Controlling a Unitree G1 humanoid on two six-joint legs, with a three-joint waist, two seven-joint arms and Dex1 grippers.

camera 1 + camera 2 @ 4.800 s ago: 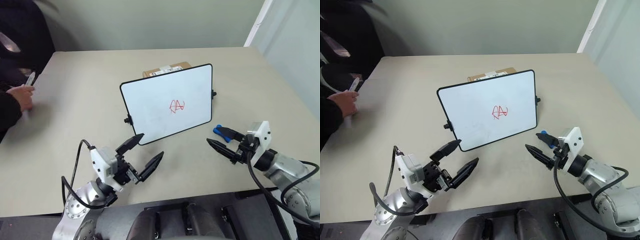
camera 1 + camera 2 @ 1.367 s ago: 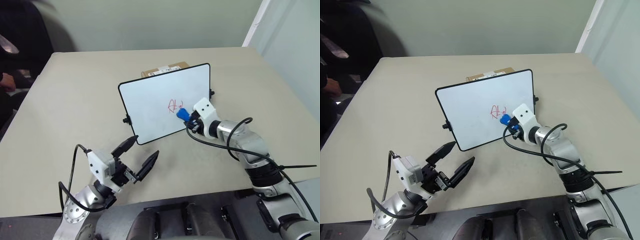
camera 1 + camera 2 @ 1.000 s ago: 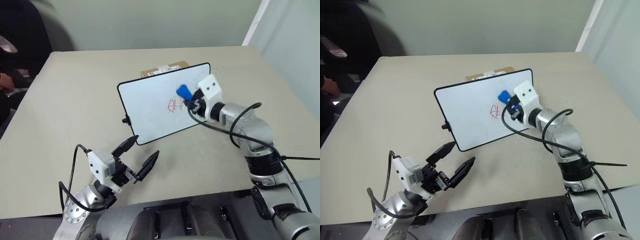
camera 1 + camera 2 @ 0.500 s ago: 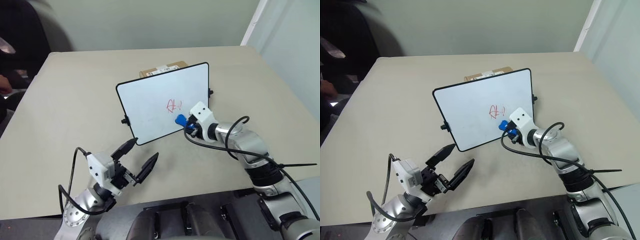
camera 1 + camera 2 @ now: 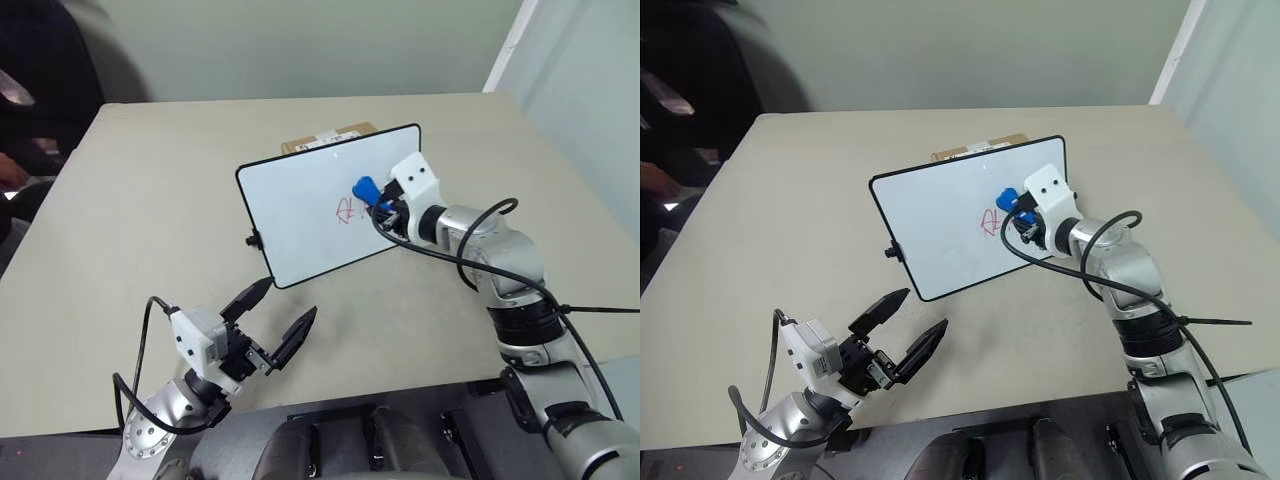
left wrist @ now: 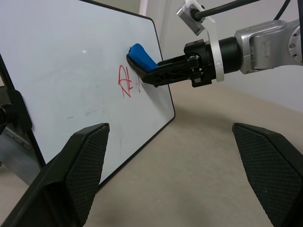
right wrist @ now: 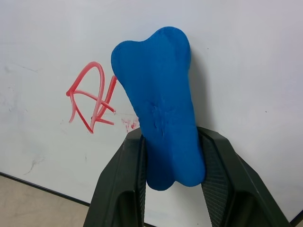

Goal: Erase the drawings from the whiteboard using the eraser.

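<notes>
right end effector (image 7: 165, 156): both black fingers pinch the lower half of the eraser (image 7: 158, 99); the blue block sticks out past the fingertips toward the board.
eraser: held against or just off the whiteboard (image 5: 300, 215), immediately at 3 o'clock of the drawings (image 7: 92, 101) in the head views; actual contact cannot be confirmed.
drawings: the red scribble sits right of the board's centre, largely intact, with a faint red smear at its edge nearest the eraser.
task judgement: wiping looks barely begun; most of the mark remains.
risk, board: it stands tilted and propped before a brown box (image 5: 325, 138) at 12 o'clock; a hard push could tip it or slide it back.
risk, eraser: gripped only low down, it could pivot between the fingers under a sideways stroke and slip.
risk, miss: a stroke kept too far toward 3 o'clock would pass beside the scribble.
right arm pose: stretched forward across the table (image 5: 150, 180), wrist angled toward the board face, cable looping beneath.
left end effector (image 5: 270, 320): fingers spread wide, nothing between them, hovering at 7 o'clock of the board, one fingertip close to its lower left corner.
</notes>
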